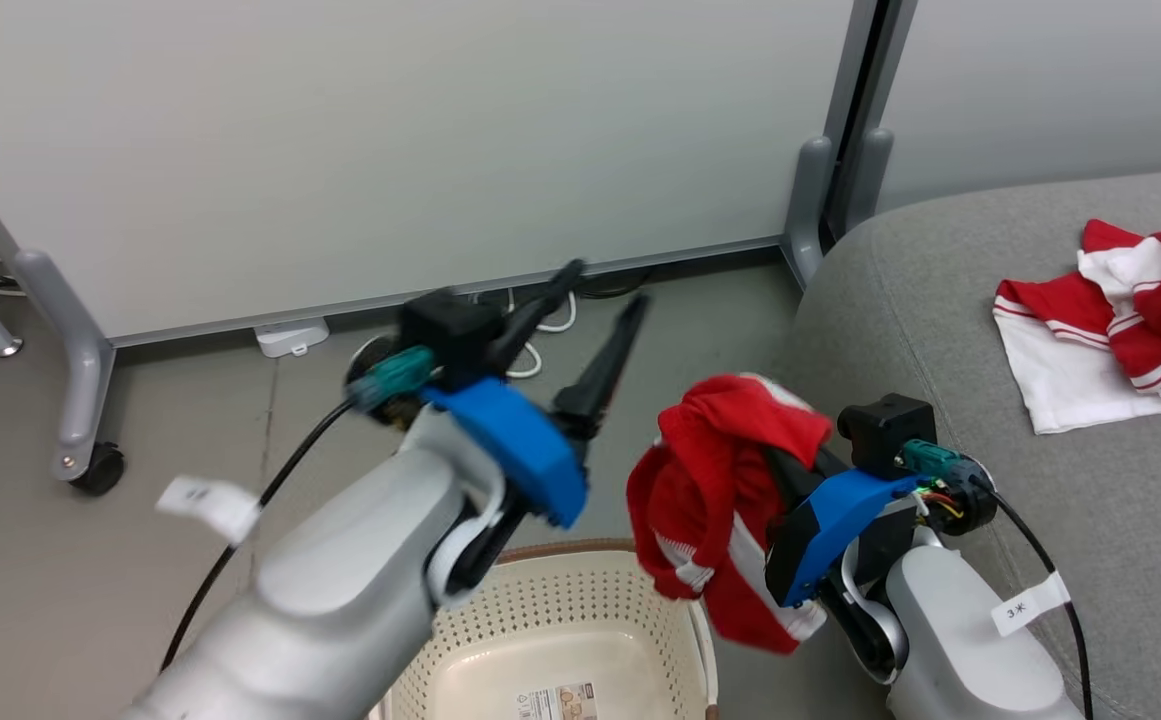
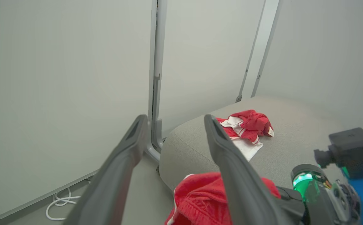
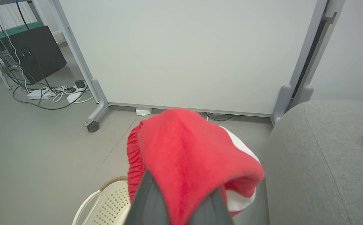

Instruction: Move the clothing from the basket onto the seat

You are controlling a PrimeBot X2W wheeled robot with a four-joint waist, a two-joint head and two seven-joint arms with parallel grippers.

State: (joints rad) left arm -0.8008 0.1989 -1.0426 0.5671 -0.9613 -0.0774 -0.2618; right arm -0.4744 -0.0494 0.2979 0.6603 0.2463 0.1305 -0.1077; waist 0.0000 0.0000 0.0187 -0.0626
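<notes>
Clothing (image 1: 705, 470) drapes over the right fingers (image 3: 150, 206) gripping it, hiding their tips; left fingers (image 2: 228, 162) spread, blurred.

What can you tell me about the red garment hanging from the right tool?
The red garment is soft, bright red cloth with a gathered edge and white stripes and trim low down. It hangs bunched from the right tool, covering the fingertips, lifted above the right side of the basket, beside the edge of the grey seat. Whether it brushes the seat cannot be told.
</notes>
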